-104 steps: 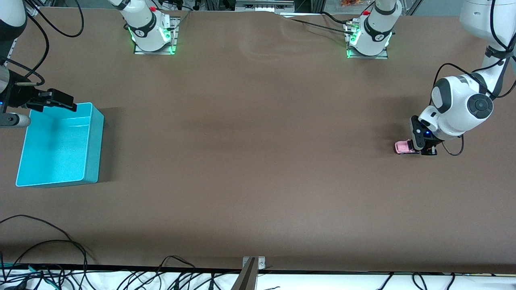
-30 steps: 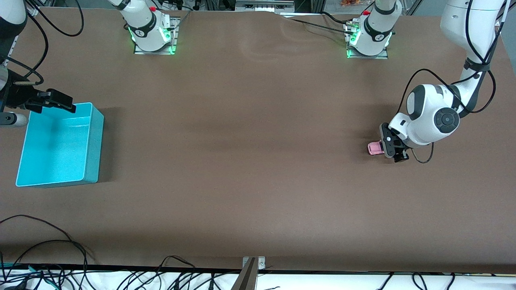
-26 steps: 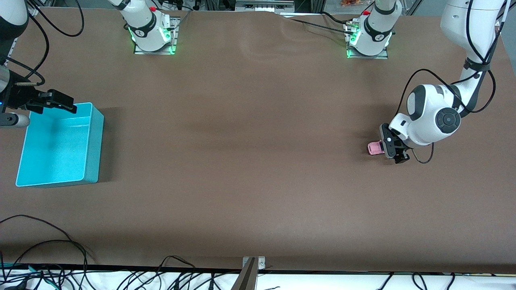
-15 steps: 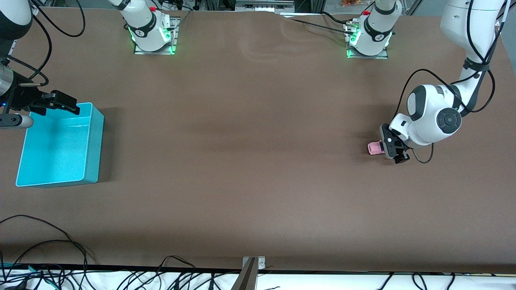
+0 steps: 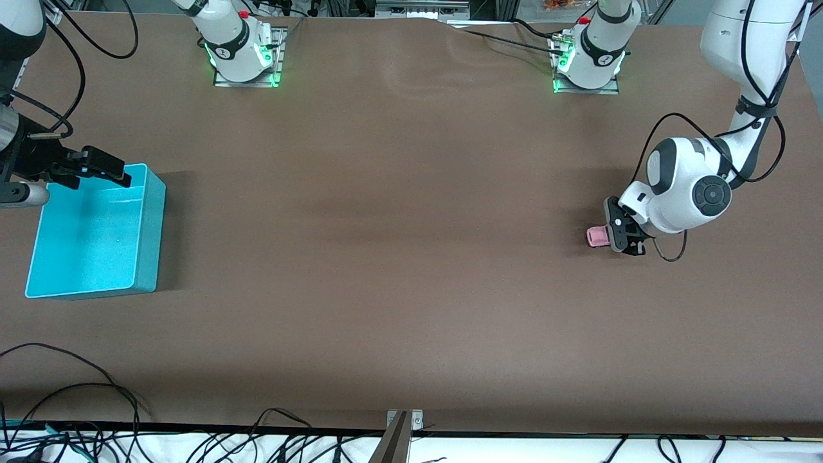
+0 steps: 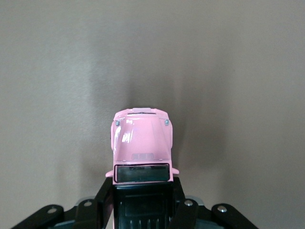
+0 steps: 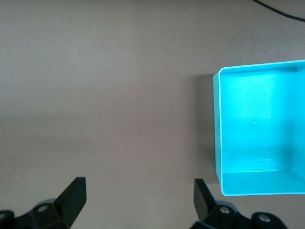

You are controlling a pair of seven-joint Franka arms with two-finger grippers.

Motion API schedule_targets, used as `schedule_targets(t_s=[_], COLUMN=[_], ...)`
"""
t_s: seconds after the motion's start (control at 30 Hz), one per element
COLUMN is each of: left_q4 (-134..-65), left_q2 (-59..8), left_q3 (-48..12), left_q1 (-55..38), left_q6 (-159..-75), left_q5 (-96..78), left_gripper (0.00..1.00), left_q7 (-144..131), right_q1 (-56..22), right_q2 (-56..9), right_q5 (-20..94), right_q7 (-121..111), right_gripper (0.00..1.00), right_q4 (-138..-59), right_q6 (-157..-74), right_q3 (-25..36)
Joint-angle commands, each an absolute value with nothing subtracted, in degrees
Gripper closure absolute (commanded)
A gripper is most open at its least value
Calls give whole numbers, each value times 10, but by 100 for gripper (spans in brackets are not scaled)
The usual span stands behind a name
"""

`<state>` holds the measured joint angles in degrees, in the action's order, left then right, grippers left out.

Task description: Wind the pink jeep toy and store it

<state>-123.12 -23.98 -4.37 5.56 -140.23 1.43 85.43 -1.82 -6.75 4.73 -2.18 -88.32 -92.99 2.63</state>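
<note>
The pink jeep toy (image 5: pixel 598 236) is on the brown table near the left arm's end. My left gripper (image 5: pixel 618 235) is shut on its black-roofed rear, and its pink hood (image 6: pixel 141 139) pokes out from between the fingers in the left wrist view. The turquoise bin (image 5: pixel 146 222) stands empty at the right arm's end of the table. My right gripper (image 5: pixel 103 164) is open and empty, over the bin's edge that lies toward the robot bases. In the right wrist view the bin (image 7: pixel 217 143) lies off to one side of the open right gripper (image 7: pixel 138 198).
The two arm bases (image 5: pixel 241 51) (image 5: pixel 588 58) stand along the table edge farthest from the front camera. Loose black cables (image 5: pixel 77 411) lie along the edge nearest it. A broad stretch of brown table (image 5: pixel 386 225) lies between jeep and bin.
The left gripper has dragged the jeep across the table toward the right arm's end, then held almost still. The right gripper has drifted slightly over the bin's edge.
</note>
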Motion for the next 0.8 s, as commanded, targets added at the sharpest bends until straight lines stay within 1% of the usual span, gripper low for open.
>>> schedule_targets(t_s=[0.0, 0.77], left_q4=[-1225, -1221], left_q2=[-247, -242], left_q3=[-41, -40], left_q1=[55, 59], left_q6=[-1397, -1397], left_q5=[13, 15], left_gripper=[100, 100], left_q7=[901, 904], right_q1=[-18, -13], right_q2=[-62, -63], right_q5=[60, 62], right_q7=[-16, -15], right_gripper=[0, 0], right_q4=[-889, -881], right_q6=[-938, -935], right_q3=[29, 33])
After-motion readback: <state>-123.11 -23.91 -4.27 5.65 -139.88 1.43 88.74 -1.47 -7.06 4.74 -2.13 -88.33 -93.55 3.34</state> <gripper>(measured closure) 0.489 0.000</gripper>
